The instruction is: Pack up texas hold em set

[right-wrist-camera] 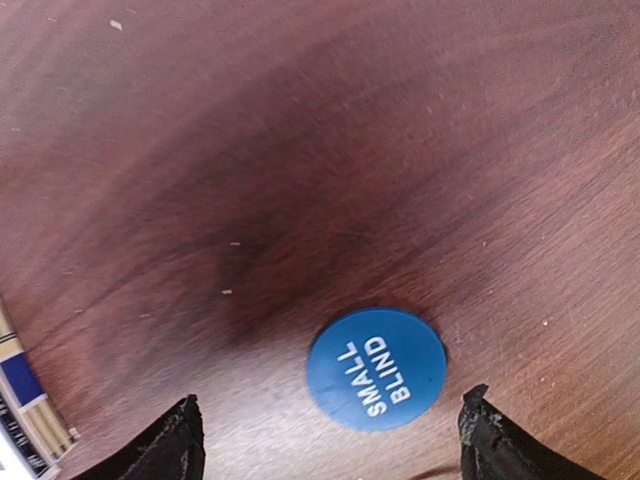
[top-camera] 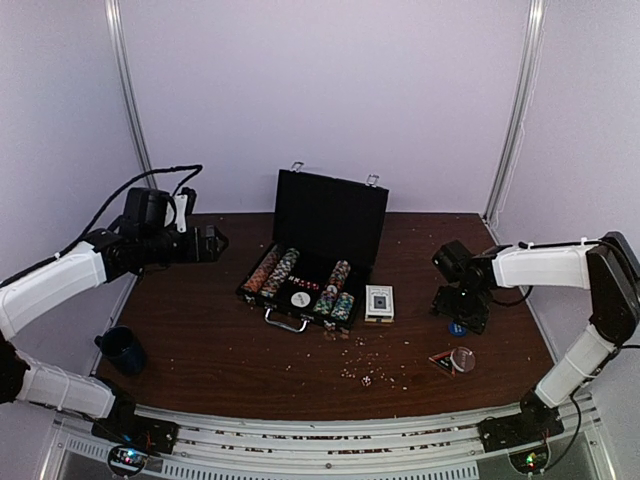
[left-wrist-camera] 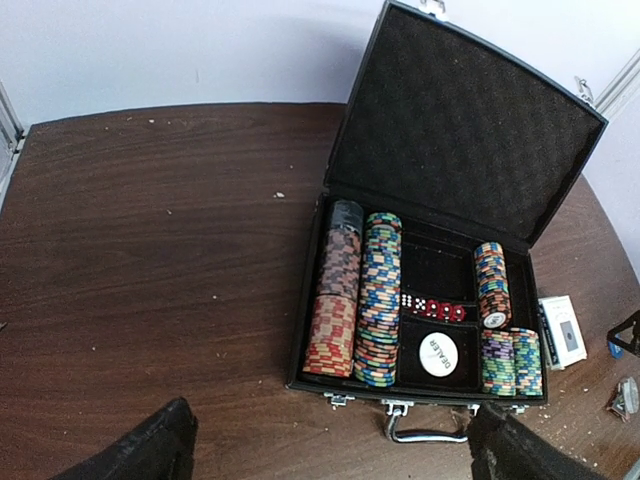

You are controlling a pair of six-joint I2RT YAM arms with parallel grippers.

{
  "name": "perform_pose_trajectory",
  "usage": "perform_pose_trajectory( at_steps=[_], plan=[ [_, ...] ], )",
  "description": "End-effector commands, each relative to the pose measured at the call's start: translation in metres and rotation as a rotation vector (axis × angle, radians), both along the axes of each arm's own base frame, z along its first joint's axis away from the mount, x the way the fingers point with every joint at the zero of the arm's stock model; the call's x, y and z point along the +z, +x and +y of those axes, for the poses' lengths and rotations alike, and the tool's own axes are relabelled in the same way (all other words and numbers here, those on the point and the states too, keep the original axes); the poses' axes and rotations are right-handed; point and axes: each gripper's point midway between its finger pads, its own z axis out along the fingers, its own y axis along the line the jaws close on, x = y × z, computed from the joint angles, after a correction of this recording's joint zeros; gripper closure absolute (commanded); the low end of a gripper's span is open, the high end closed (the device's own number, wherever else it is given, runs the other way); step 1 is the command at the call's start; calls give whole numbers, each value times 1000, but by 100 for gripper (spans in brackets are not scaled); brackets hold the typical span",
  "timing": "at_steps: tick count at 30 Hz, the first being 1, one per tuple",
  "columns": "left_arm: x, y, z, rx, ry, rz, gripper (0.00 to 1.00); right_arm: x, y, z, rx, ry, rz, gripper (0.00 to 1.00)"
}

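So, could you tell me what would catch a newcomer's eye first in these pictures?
The open black case in the middle of the top view, lid upright, with multicoloured poker chip rows and a white DEALER button inside. Next, the blue SMALL BLIND button lying flat to the case's right, between the right gripper's open jaws.

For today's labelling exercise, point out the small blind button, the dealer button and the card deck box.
small blind button (right-wrist-camera: 376,369), right wrist view, centre of blue face.
dealer button (left-wrist-camera: 438,354), left wrist view, centre of white face.
card deck box (top-camera: 379,302), top external view, middle of top.
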Motion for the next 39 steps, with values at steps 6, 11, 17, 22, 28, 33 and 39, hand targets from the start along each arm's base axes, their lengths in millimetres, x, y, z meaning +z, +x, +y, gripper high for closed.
perform_pose_trajectory(
  at_steps=[6, 11, 17, 22, 28, 33, 39],
  plan=[
    [9, 14, -9, -22, -9, -18, 2, -26, -5, -9, 8, -13, 72, 19],
    [6, 13, -7, -11, -7, -12, 2, -29, -2, -10, 6, 2, 64, 23],
    [4, 12, -4, 0, 3, -11, 2, -34, 1, -8, 30, -1, 99, 33],
    [2, 14, -6, -9, 7, -11, 2, -34, -2, -8, 51, -8, 116, 40],
    [2, 13, -6, -14, 9, -11, 2, -35, -13, 7, 126, -11, 160, 48],
    [0, 12, -9, -24, 0, -7, 2, -41, -28, 37, 193, 13, 184, 52],
    [-2, 9, -9, -27, -12, -3, 2, -47, -49, 85, 292, 28, 211, 53]
  ],
)
